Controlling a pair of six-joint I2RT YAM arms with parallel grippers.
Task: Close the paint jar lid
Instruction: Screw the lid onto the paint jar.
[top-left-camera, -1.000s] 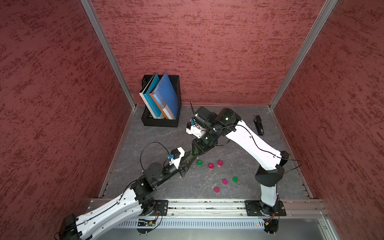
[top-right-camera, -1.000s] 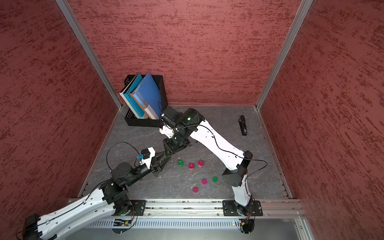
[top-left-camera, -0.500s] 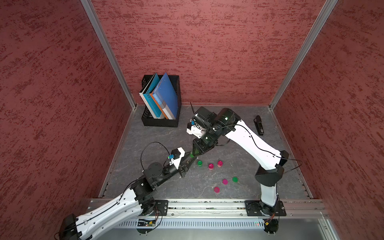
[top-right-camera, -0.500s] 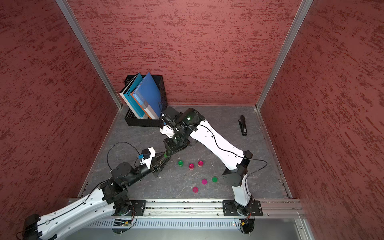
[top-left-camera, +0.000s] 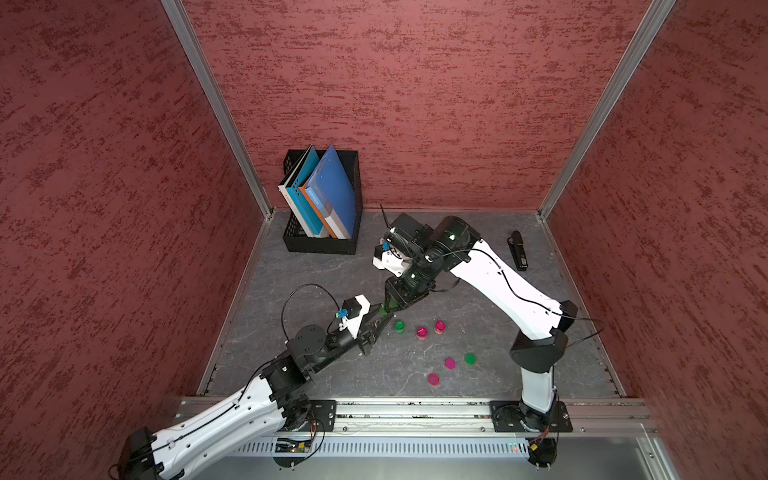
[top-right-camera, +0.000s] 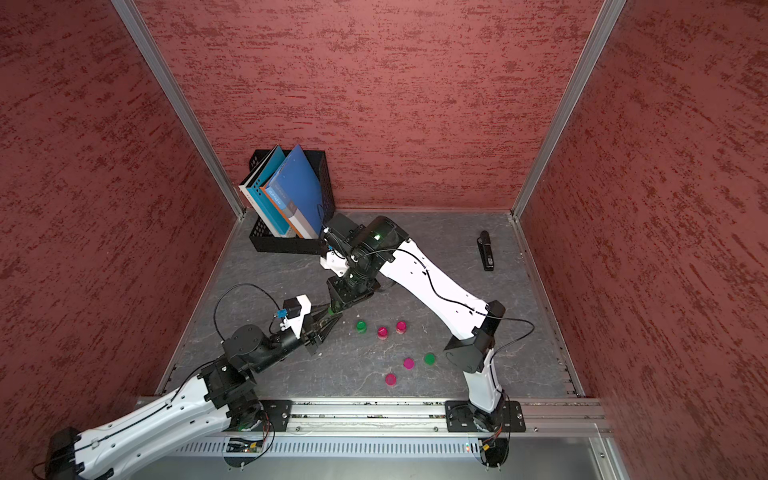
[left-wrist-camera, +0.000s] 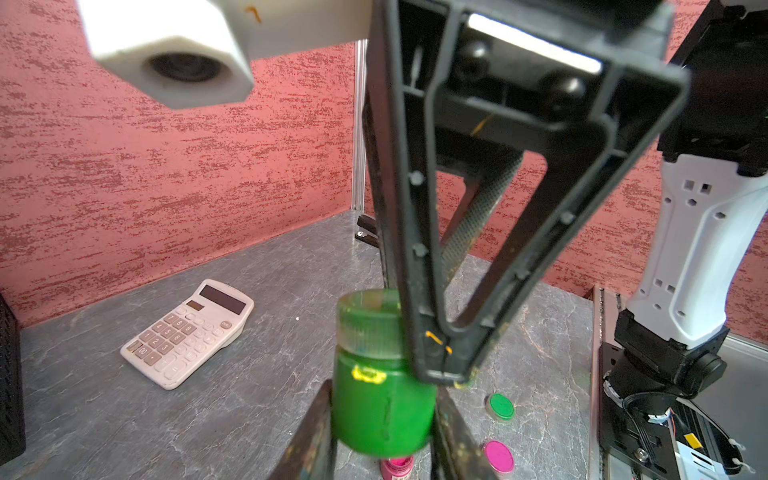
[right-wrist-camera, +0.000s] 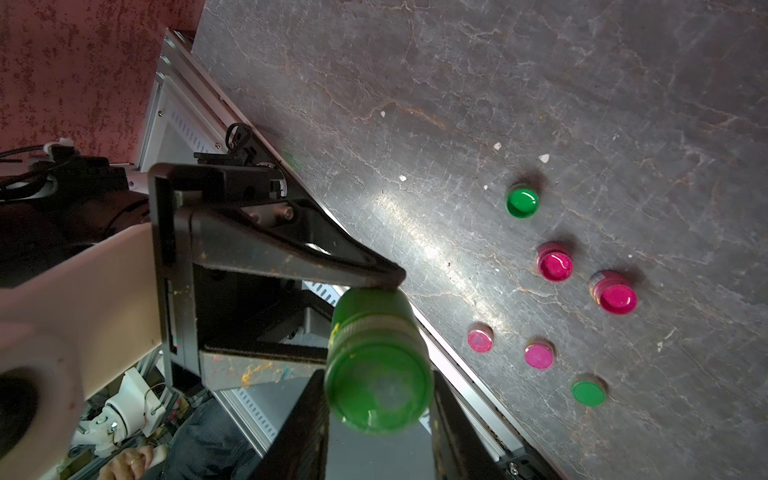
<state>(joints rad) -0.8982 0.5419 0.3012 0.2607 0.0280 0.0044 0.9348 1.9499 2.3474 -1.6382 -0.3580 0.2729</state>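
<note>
Jar (left-wrist-camera: 382, 411) clamped in left gripper (left-wrist-camera: 384, 440), lid (left-wrist-camera: 368, 324) on

Finding: a robotics lab test cell. Red textured panels (top-left-camera: 415, 104) on aluminium posts (top-left-camera: 217, 108) wall in a grey tabletop (top-left-camera: 311, 270) on three sides of the fingers (left-wrist-camera: 309, 440). Behind the fingers, both arm bases (top-left-camera: 530, 417) are bolted to a metal rail (top-left-camera: 415, 409) with exposed wiring (top-left-camera: 536, 446).
</note>
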